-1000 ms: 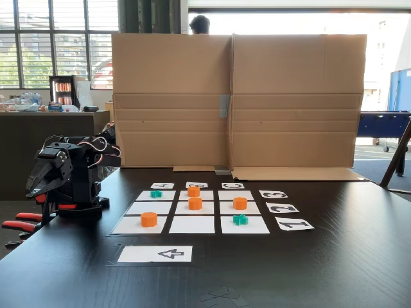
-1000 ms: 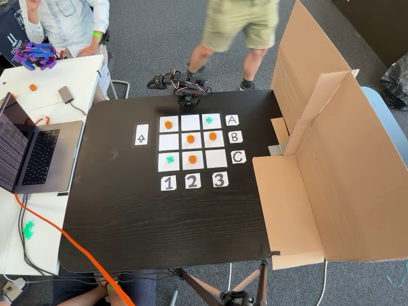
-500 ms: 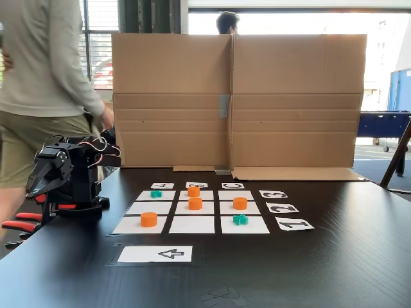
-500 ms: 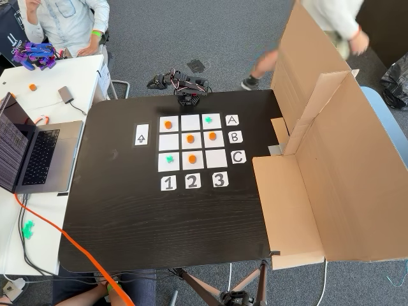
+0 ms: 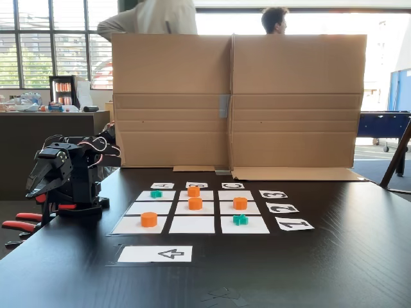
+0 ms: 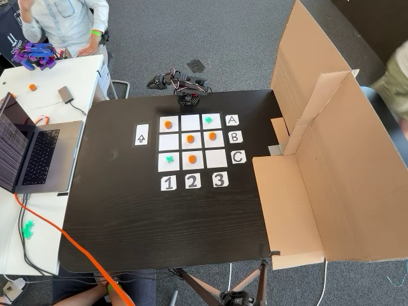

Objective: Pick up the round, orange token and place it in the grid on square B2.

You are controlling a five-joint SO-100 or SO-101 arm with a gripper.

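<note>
Mix-ups are my worry: the small bright-orange round plastic token (image 5: 195, 203) already sits on the plain white centre paper square B2 (image 5: 207, 208) of the nine-square white paper grid (image 5: 191, 224). Three identical pucks sit on neighbouring squares, so I might grab the wrong one or knock this one off its cell. My fingers (image 5: 37, 186) are folded up at the edge of the dark tabletop (image 5: 321, 269), well apart from it, and I can't tell if they're spread or pressed together. The token stands flat side up with its axis vertical, so being round it has no long axis or heading.
</note>
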